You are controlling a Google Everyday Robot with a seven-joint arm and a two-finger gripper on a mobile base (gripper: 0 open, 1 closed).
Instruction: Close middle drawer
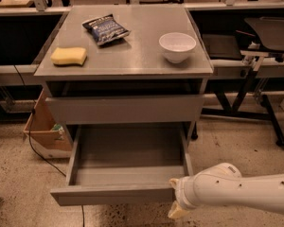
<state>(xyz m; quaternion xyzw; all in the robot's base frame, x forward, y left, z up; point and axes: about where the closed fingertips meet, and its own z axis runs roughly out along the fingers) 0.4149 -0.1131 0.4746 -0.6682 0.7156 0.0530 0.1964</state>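
Observation:
The middle drawer (125, 152) of the grey cabinet is pulled far out, and its deep tray is empty. Its plain front strip (109, 194) faces the camera, low in the view. My gripper (175, 197) is at the right end of that strip on the white arm, which comes in from the right. One cream finger (172, 182) shows at the strip's top corner and the other (177, 213) shows below it. They are spread apart and hold nothing. Whether they touch the strip is unclear.
The taller drawer front (125, 109) above is shut. A yellow sponge (68, 56), a blue chip bag (105, 29) and a white bowl (177, 46) lie on the cabinet top. A cardboard box (41, 131) stands on the floor at left and a black table frame (270, 117) at right.

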